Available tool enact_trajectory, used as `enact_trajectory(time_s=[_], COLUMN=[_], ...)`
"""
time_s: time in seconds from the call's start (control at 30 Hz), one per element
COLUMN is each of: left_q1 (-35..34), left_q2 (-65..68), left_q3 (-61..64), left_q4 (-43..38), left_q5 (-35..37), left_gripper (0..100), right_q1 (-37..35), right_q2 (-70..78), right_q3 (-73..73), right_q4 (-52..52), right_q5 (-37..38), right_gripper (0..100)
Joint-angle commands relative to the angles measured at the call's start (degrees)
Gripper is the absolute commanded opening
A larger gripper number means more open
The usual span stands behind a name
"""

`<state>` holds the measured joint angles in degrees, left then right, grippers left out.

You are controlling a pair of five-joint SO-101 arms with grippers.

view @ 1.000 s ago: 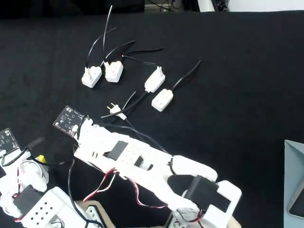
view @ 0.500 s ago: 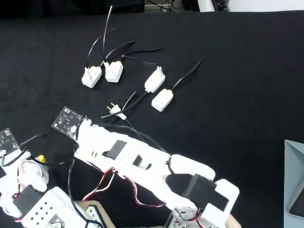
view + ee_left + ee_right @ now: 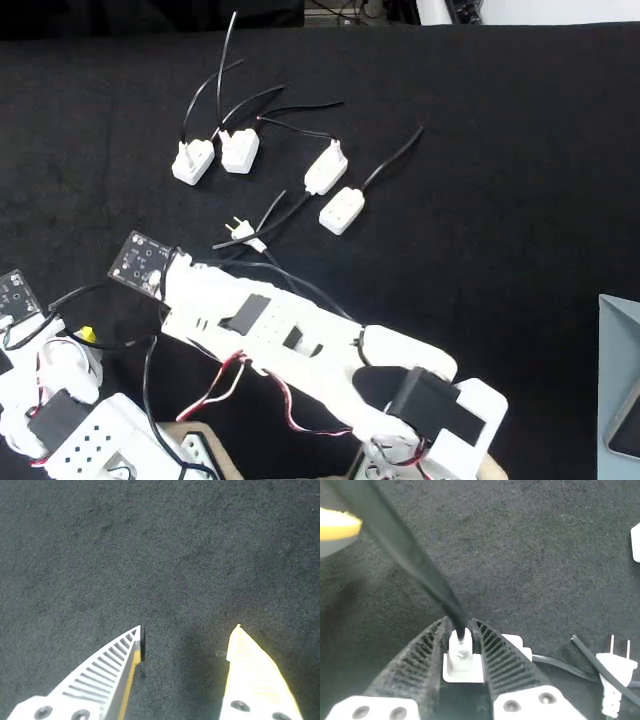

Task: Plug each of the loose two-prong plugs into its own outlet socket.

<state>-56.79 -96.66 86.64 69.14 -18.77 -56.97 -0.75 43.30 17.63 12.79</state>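
Several white outlet sockets with black cords lie at the back left of the black mat: two side by side (image 3: 193,160) (image 3: 240,150), and two more (image 3: 326,167) (image 3: 341,210) to their right. A loose two-prong plug (image 3: 238,228) (image 3: 615,670) lies in front of them, prongs pointing left. My right gripper (image 3: 460,622) is shut on a white plug (image 3: 462,652) whose black cord (image 3: 405,555) runs up out of the jaws; the right arm's tip (image 3: 165,285) is low at the front left. My left gripper (image 3: 189,632) stands open over bare mat, with its yellow finger (image 3: 87,333) (image 3: 335,527) near the right gripper.
The long white right arm (image 3: 320,345) crosses the front of the mat diagonally, trailing red and black wires. Its black camera board (image 3: 140,262) sits at its tip. A grey box (image 3: 620,380) stands at the right edge. The mat's right half is open.
The right arm's tip and its camera board have shifted slightly toward the front-left. The sockets and the loose plug have not moved.
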Motion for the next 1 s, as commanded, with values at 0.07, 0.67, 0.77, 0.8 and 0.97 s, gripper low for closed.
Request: enact_trajectory(time_s=[0.07, 0.67, 0.77, 0.8, 0.97], left_q1=[-0.48, -0.48, -0.48, -0.48, -0.48], left_q2=[-0.44, -0.44, -0.44, -0.44, -0.44], left_q3=[-0.22, -0.22, -0.22, -0.13, 0.92], left_q4=[-1.05, -1.05, -1.05, -1.05, -2.81], left_q5=[0.53, 0.53, 0.53, 0.53, 0.53], left_gripper=[28, 28, 28, 28, 28], right_q1=[1.76, 1.76, 1.76, 1.76, 1.76], right_q2=[0.92, 0.31, -1.8, -2.95, -8.4], right_q3=[2.77, 9.98, 9.63, 9.63, 9.71], right_q4=[1.23, -15.74, -10.11, -8.09, 0.53], right_q5=[1.58, 3.25, 3.52, 3.52, 3.34], right_gripper=[1.1, 1.1, 1.1, 1.1, 1.1])
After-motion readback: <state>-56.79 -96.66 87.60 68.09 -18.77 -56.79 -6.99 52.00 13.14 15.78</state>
